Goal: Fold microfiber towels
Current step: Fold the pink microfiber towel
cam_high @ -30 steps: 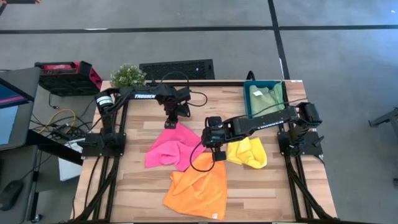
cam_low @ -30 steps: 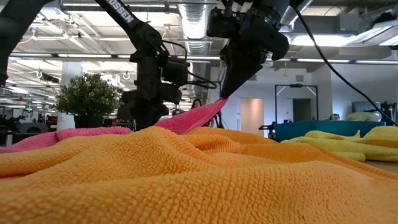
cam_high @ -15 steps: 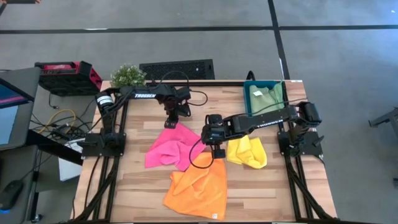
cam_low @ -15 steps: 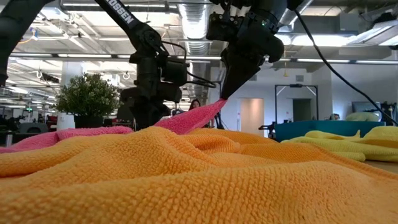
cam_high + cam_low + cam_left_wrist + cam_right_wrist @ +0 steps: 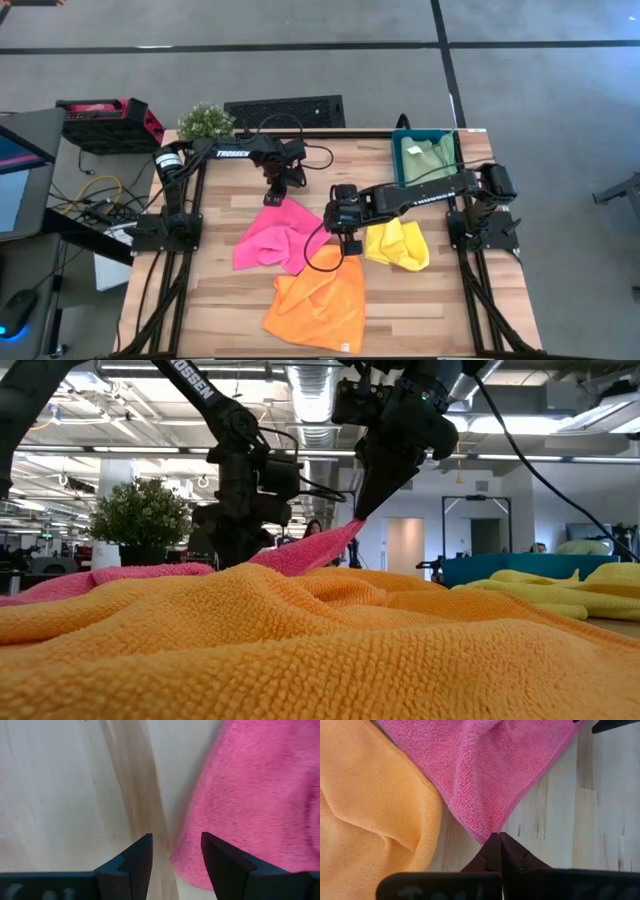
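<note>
Pressed together on a corner of the soft hot-pink microfiber towel [image 5: 485, 775], the jaws of the right gripper [image 5: 498, 851] are seen pinching that corner and holding it lifted off the pale wooden table [image 5: 215, 300], while the jaws of the left gripper [image 5: 172, 852] are partly open, poised just above the far corner of the same cloth with nothing between them. The pink towel is spread crumpled near the table's middle, its near edge lying against the rumpled orange microfiber towel [image 5: 318, 305]; the bunched yellow microfiber towel [image 5: 398, 244] is found just beside it on the right, and the sage-green microfiber towel [image 5: 428, 157] is seen resting in the teal plastic bin [image 5: 397, 160] at the far right corner. The step in hand appears to be the taking of two corners of the pink towel so that it can be stretched flat. Next, the left gripper would seemingly need to be lowered and closed on its corner, care being taken that the orange cloth is not dragged along.
</note>
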`<state>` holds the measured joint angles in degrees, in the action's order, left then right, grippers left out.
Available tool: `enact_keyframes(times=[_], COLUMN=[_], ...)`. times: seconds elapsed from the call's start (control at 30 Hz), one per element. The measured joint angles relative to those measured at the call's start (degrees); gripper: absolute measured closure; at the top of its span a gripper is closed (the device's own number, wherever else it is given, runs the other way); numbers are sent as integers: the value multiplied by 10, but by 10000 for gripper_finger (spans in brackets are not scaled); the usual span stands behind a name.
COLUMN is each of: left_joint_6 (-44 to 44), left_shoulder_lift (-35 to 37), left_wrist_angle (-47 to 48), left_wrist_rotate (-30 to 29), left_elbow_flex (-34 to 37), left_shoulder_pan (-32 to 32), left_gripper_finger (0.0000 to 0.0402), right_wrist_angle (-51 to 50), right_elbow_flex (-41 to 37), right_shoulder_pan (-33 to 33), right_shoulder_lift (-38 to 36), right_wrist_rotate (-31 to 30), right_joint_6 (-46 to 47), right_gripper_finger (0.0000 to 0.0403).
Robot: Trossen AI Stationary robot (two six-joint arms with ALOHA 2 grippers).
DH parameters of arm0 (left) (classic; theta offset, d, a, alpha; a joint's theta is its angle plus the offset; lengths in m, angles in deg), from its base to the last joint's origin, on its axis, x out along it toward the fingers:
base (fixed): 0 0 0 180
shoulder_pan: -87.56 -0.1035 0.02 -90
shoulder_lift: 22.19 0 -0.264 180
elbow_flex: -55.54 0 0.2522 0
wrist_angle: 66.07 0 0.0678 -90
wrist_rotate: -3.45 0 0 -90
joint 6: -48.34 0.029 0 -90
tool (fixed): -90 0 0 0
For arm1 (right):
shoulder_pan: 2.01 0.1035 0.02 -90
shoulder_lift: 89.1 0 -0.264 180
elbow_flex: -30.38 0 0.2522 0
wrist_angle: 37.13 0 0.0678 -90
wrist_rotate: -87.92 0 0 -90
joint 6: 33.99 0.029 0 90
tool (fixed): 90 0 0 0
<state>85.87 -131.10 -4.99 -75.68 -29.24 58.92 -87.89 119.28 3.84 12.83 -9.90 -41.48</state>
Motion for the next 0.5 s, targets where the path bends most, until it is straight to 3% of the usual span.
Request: enact_keyframes(times=[0.13,0.5], left_joint_6=[-1,-17], left_shoulder_lift=[0,2], left_wrist_angle=[-11,1], left_wrist_rotate=[-25,-25], left_elbow_flex=[24,35], left_shoulder_pan=[-1,-1], left_gripper_finger=[242,242], right_wrist_angle=[0,-2], right_elbow_flex=[0,0], right_shoulder_pan=[0,-8], right_shoulder_lift=[0,0], right_wrist_rotate=[0,0], right_joint_6=[0,0], right_gripper_finger=[397,397])
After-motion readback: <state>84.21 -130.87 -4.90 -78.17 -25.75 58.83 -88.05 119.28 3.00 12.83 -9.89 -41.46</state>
